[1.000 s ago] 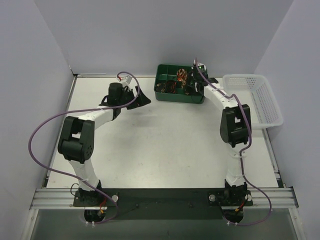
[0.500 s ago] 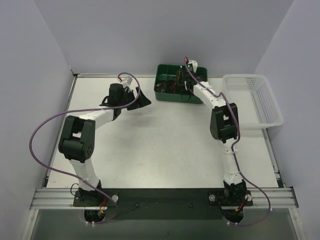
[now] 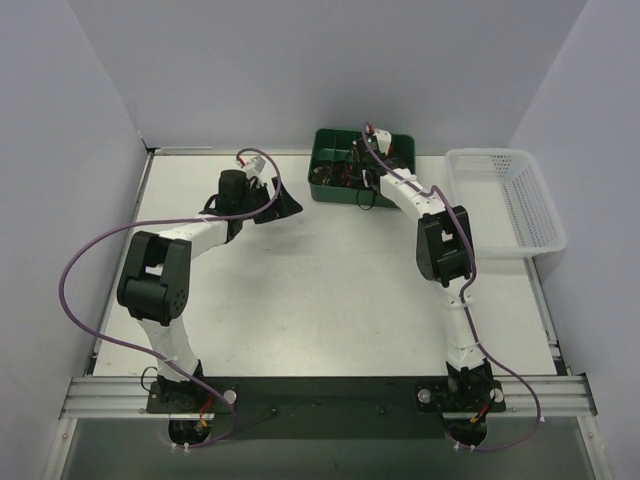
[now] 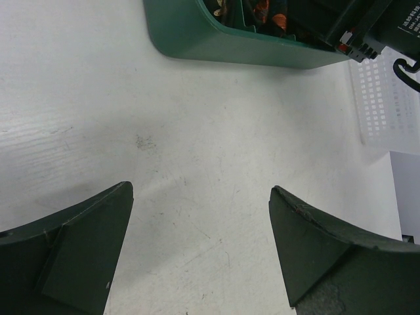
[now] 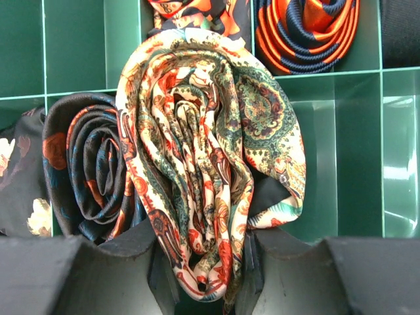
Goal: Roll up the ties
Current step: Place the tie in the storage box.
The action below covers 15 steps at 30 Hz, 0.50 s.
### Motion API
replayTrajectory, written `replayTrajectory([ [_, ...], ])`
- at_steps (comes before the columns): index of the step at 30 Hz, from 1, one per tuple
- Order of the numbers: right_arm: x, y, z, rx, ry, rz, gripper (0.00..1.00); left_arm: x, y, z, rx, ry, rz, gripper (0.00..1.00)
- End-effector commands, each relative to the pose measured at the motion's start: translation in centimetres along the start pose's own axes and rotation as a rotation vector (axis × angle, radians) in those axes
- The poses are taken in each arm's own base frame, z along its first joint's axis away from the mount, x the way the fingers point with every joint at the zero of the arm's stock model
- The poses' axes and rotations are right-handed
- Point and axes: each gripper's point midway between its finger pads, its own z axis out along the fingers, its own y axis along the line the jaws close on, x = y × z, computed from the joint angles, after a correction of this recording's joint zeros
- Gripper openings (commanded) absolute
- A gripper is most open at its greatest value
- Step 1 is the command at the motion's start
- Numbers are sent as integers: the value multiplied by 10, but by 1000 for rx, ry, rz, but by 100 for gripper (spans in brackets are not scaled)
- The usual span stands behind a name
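Note:
My right gripper [image 5: 205, 266] is shut on a rolled tie [image 5: 203, 157], cream-gold with a red and green ornate pattern. The coil stands loosely wound over a compartment of the green divided box [image 5: 341, 151]. In the top view the right gripper [image 3: 369, 166] is over the middle of that box [image 3: 342, 196]. My left gripper [image 4: 200, 191] is open and empty above bare table, just short of the box's near wall [image 4: 216, 46]. In the top view the left gripper [image 3: 286, 203] sits left of the box.
Other rolled ties fill nearby compartments: a dark floral coil [image 5: 85, 170] on the left, a navy and orange striped coil [image 5: 305, 29] behind. A white plastic basket [image 3: 510, 200] stands to the right of the box and also shows in the left wrist view [image 4: 384, 98].
My right arm has swung left along the green box, from its right end to its middle. The left arm has hardly moved.

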Motion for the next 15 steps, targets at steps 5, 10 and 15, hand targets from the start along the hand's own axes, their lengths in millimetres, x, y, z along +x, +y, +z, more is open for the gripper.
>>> replayTrajectory([
  [5,26,-11,-1,42,82,6,11,-11,-16,-5,62,-42,57,94],
  [10,19,-5,-14,6,81,9,38,-12,-16,-5,67,-43,57,94],
  [15,12,1,-29,-32,75,20,55,-12,-17,-5,70,-46,59,94],
])
